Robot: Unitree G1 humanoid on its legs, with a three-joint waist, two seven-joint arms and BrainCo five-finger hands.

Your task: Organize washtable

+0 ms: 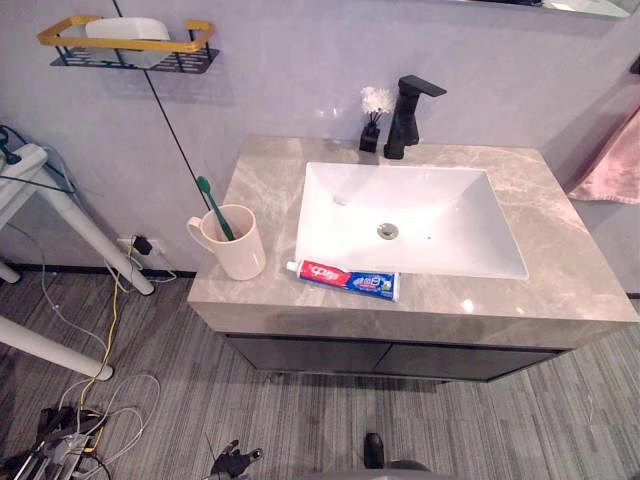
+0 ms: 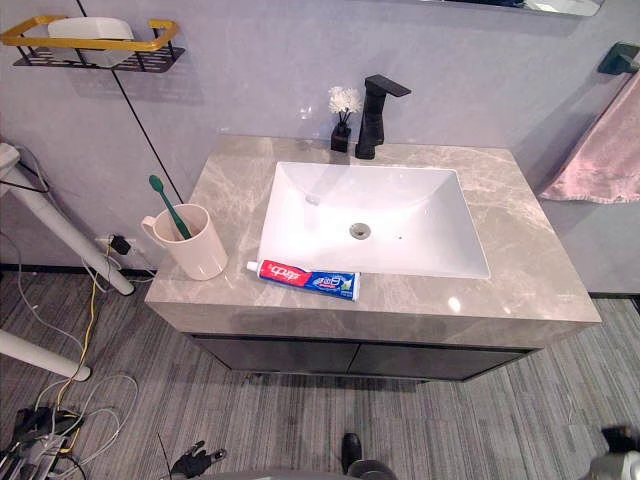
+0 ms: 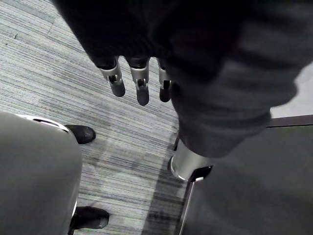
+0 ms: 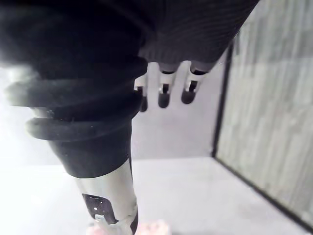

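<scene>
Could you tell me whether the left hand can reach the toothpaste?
Probably yes: the toothpaste lies bare on the counter near its front, the cup beside it, not before it; the left hand hangs open and empty.

Washtable countertop: sink basin set in the middle. Far edge, behind the basin: faucet, with a small bottle of flowers just left of it. Near-left corner: cup, toothbrush standing in it. Near edge, before the basin and just right of the cup: toothpaste tube lying flat. Wall shelf far left, above; towel hanging far right.
</scene>
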